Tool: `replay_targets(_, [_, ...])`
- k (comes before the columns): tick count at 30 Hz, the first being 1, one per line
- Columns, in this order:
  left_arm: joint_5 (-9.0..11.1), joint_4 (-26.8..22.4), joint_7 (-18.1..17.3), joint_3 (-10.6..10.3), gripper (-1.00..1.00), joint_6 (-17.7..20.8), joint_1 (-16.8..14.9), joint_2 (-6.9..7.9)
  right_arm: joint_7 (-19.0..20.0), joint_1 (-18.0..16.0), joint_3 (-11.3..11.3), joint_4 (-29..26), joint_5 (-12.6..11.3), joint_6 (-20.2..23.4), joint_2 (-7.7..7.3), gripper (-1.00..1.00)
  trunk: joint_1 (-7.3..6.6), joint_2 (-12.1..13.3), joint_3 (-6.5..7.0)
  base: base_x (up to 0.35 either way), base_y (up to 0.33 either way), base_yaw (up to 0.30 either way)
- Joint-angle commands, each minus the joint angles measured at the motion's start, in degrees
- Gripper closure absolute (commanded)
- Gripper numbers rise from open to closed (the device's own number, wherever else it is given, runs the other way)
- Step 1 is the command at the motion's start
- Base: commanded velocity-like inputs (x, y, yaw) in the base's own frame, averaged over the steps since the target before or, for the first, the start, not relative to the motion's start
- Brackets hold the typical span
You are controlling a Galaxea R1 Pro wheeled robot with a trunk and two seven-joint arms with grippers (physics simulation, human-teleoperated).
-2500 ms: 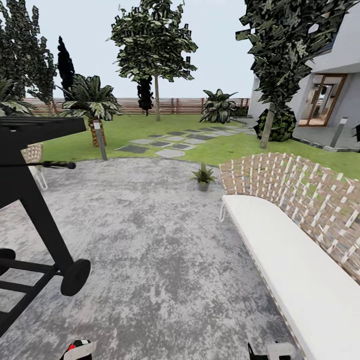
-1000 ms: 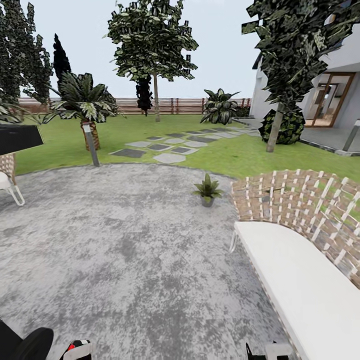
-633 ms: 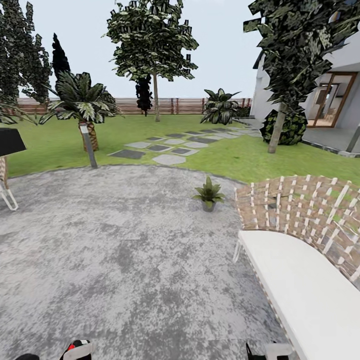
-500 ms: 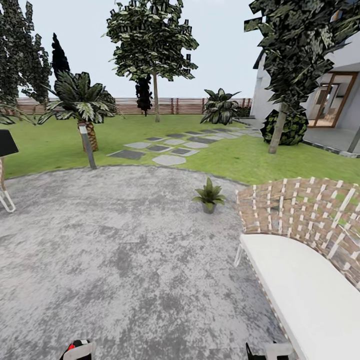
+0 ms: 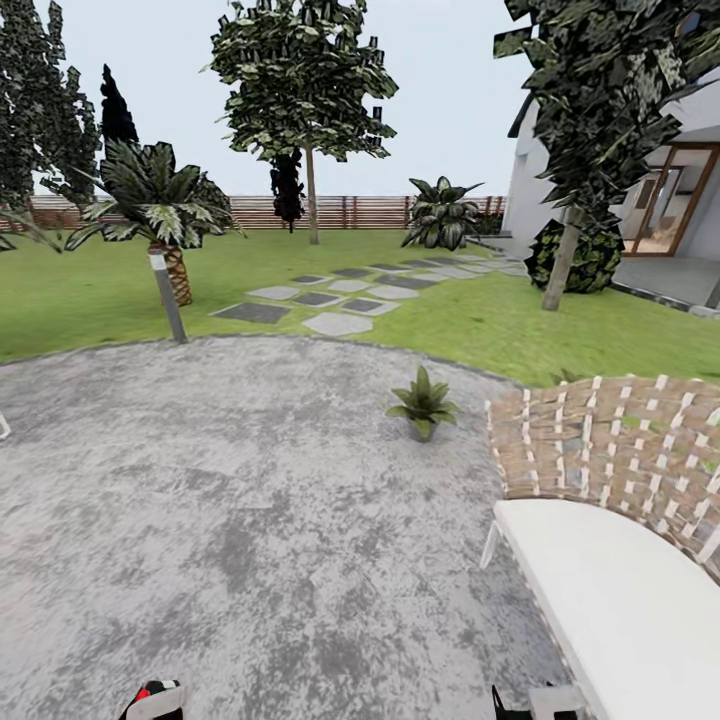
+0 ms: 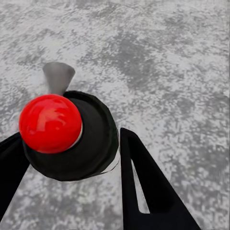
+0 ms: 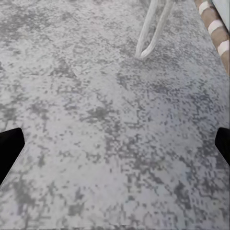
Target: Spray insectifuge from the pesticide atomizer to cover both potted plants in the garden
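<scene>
Atomizer (image 6: 72,139): clamped upright between the left fingers (image 6: 143,187), red spot on top, whitish nozzle pointing forward over the patio (image 5: 250,520). Right fingers (image 7: 9,148): spread wide, empty. Plant (image 5: 424,404): one in sight, standing on the patio well ahead and right of centre, just beside the bench (image 5: 620,600), so likely nearer the right arm than the atomizer-carrying left.

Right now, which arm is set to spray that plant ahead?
Left. Its gripper is shut on the atomizer; the right gripper is open, holding nothing. The plant sits ahead, slightly right, probably still far.
</scene>
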Motion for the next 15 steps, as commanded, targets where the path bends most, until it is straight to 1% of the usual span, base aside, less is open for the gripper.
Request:
replay_targets(1, [0.14,0.0,0.5,-0.49,1.0,-0.16,-0.03,0.04,-0.53,-0.03,0.02,0.04,0.56,-0.09,0.0,-1.0,0.02,-0.02,-0.05,0.339,0.037,0.037])
replay_targets(7, [0.14,-0.04,0.5,-0.49,1.0,-0.16,-0.03,0.03,-0.59,-0.03,0.02,0.03,0.56,-0.12,0.0,-1.0,0.02,-0.02,-0.05,0.339,0.069,0.162])
replay_targets(15, [0.14,-0.04,0.51,-0.49,1.0,-0.16,-0.03,0.03,-0.59,-0.03,0.02,0.04,0.56,-0.09,0.0,-1.0,0.02,-0.02,-0.05,0.339,0.079,0.015])
